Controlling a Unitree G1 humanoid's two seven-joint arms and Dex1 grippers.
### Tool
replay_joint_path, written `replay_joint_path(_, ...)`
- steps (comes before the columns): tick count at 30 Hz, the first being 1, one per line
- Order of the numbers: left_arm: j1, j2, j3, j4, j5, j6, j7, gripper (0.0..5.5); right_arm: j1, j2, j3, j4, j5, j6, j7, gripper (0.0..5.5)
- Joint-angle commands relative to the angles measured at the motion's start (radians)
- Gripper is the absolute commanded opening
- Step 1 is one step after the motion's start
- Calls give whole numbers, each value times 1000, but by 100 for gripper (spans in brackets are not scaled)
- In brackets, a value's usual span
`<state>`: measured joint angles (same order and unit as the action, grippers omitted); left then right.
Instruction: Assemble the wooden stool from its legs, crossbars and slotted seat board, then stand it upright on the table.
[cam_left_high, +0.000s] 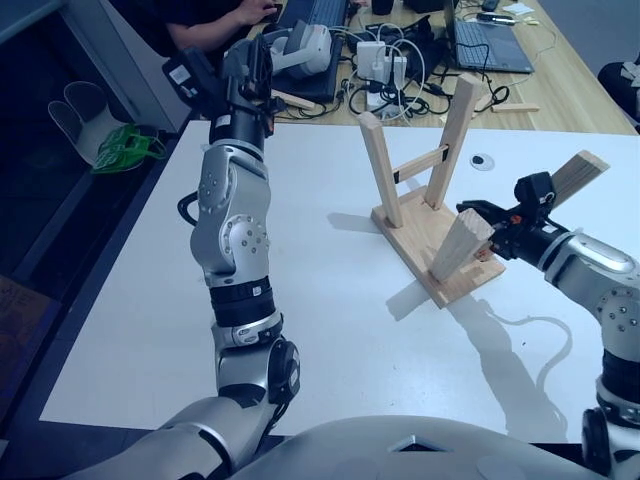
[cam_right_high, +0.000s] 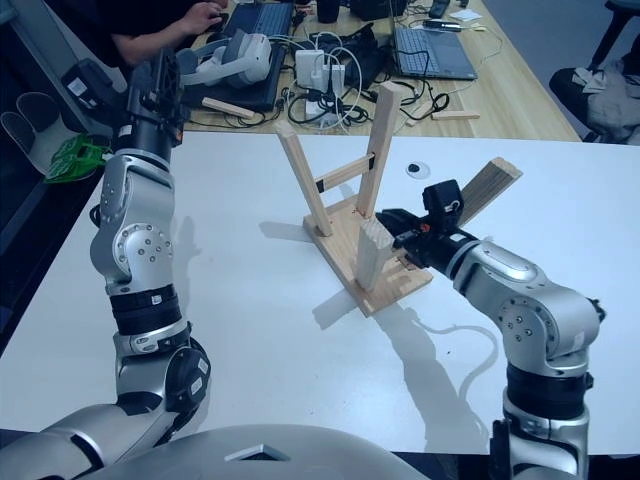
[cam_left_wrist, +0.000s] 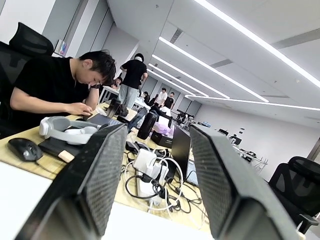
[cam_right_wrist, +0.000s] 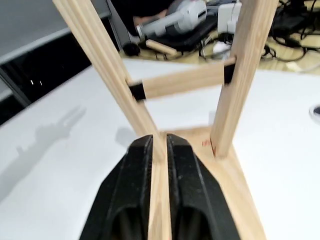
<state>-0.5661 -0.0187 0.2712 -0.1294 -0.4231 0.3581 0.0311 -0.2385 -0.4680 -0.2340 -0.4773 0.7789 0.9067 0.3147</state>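
On the table's (cam_left_high: 330, 340) right side, right gripper (cam_right_wrist: 159, 145) clamped on a short tilted leg (cam_left_high: 460, 248) at the seat board's (cam_left_high: 415, 255) near end. Board lies flat mid-table, two upright legs (cam_left_high: 381, 170) on it, crossbar (cam_left_high: 420, 163) joining them. Left gripper (cam_left_wrist: 155, 170) raised by far left edge, fingers apart.

There are four pale, square-cut wooden legs (cam_left_high: 381, 170), one flat pale wooden seat board (cam_left_high: 455, 285) and one short wooden crossbar (cam_left_high: 420, 165) with black ends. Two small loose wooden sticks (cam_left_high: 295, 98) and two open dark laptops (cam_left_high: 490, 45) complete the count.
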Motion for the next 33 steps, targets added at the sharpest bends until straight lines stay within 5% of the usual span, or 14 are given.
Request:
replay_joint_path(1,-1,-2,-13,12,4,-13,6,228,-91,-33,-91,2,98,13,16,6)
replay_joint_path(9,10,-9,-24,-8,-8,0,25,228,321,-320,94,290,-117,104,187,6)
replay_joint_path(19,5,-12,-29,11,-12,1,30,228,43,-151,-13,283,-115,-316,221,6)
replay_joint_path(24,5,7,-55,51,-2,65,14,228,-141,-95,-6,167,-27,-256,169,6)
replay_joint_path(33,-18,55,-174,143,22,199,-99,228,-161,-120,-28,142,43,-183,201,6)
